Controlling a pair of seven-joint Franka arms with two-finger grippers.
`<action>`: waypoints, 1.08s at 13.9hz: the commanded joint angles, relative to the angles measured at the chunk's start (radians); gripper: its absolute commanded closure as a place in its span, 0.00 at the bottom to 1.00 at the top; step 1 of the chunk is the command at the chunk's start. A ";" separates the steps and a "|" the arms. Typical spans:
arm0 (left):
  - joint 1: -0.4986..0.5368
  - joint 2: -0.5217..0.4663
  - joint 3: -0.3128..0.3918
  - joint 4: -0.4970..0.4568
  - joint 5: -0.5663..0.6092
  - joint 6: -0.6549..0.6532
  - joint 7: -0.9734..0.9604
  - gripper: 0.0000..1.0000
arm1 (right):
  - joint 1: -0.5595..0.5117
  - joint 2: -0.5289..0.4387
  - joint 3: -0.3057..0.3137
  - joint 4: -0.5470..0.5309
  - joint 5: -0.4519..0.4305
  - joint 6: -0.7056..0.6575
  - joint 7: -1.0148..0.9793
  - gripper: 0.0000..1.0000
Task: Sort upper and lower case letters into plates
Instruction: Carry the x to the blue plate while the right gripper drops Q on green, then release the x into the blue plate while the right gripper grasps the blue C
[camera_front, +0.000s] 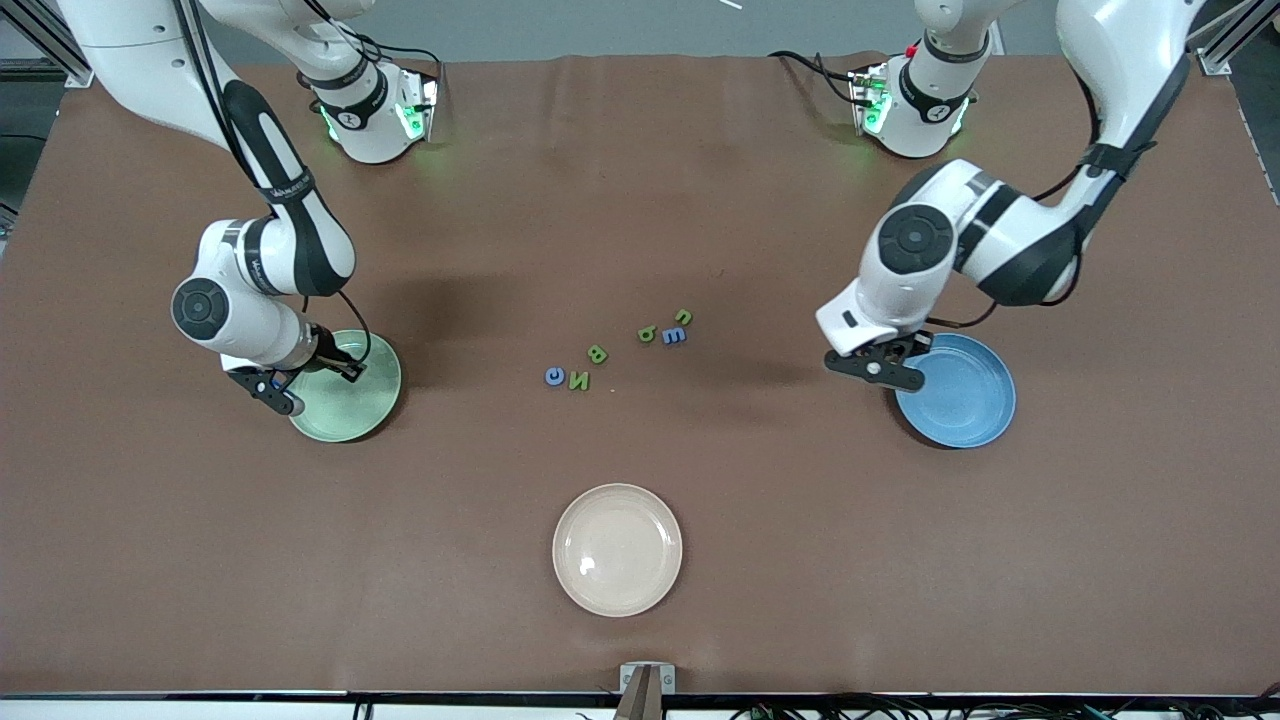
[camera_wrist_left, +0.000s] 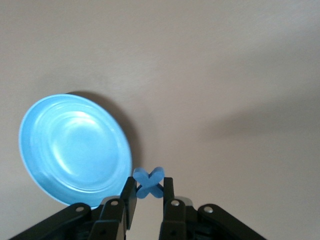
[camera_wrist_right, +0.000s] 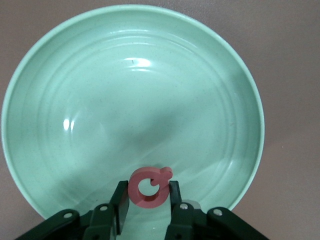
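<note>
The left gripper (camera_wrist_left: 148, 189) hangs over the rim of the blue plate (camera_front: 965, 395), at the left arm's end of the table, its fingers clamped on a blue X-shaped letter (camera_wrist_left: 149, 182). The right gripper (camera_wrist_right: 148, 194) is over the pale green plate (camera_front: 350, 395), at the right arm's end, with a red ring-shaped letter (camera_wrist_right: 149, 186) between its fingers. Six more letters (camera_front: 620, 350), green and blue, lie scattered mid-table between the plates. A cream plate (camera_front: 617, 549) sits nearer the front camera.
</note>
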 joint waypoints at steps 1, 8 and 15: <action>0.083 -0.005 -0.015 -0.013 0.000 -0.003 0.106 0.91 | -0.016 -0.025 0.011 -0.024 0.001 0.015 -0.010 0.07; 0.232 0.039 -0.011 -0.062 0.017 0.115 0.248 0.91 | 0.066 -0.035 0.020 0.037 0.007 -0.051 0.118 0.00; 0.340 0.096 -0.003 -0.148 0.140 0.239 0.258 0.91 | 0.324 0.057 0.019 0.202 0.012 -0.045 0.609 0.00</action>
